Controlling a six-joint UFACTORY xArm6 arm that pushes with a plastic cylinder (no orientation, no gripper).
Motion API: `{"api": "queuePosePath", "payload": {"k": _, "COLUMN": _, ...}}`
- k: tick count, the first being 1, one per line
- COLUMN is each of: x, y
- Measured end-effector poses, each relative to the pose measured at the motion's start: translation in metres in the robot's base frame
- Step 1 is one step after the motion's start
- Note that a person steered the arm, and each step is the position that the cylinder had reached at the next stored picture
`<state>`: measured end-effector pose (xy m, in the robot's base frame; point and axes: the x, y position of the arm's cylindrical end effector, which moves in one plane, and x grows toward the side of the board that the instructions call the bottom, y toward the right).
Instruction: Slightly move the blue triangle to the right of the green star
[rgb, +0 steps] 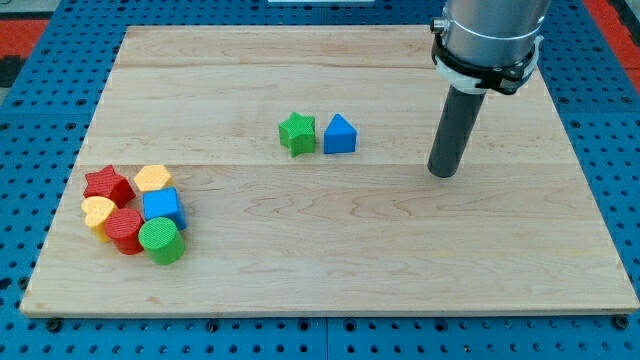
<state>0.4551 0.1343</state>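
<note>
The arm is coming down from the view's top right, its grey metal cuff ringed by a black clamp. Below the clamp the dark rod is standing almost upright, leaning slightly toward the view's left. My tip is resting at bench height, touching nothing.

It looked like a robotics lab: a pale wooden surface sat on a blue perforated mounting board, beneath an industrial arm.
</note>
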Motion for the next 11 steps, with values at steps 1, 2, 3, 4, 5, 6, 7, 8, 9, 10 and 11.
{"api": "queuePosePath", "payload": {"k": 1, "x": 0.0, "y": 0.002}}
{"api": "queuePosePath", "payload": {"k": 2, "x": 0.001, "y": 0.004}}
{"api": "queuePosePath", "payload": {"k": 3, "x": -0.027, "y": -0.017}}
{"api": "queuePosePath", "payload": {"k": 4, "x": -0.072, "y": -0.015}}
{"api": "queuePosePath", "payload": {"k": 5, "x": -0.114, "y": -0.015}}
{"api": "queuePosePath", "payload": {"k": 6, "x": -0.125, "y": -0.057}}
{"api": "queuePosePath", "payload": {"k": 7, "x": -0.098, "y": -0.085}}
{"api": "queuePosePath", "payload": {"k": 8, "x": -0.068, "y": -0.085}}
{"api": "queuePosePath", "payload": {"k": 9, "x": -0.035, "y": -0.083}}
{"api": "queuePosePath", "payload": {"k": 10, "x": 0.004, "y": -0.084}}
{"api": "queuePosePath", "payload": {"k": 11, "x": 0.007, "y": -0.148}}
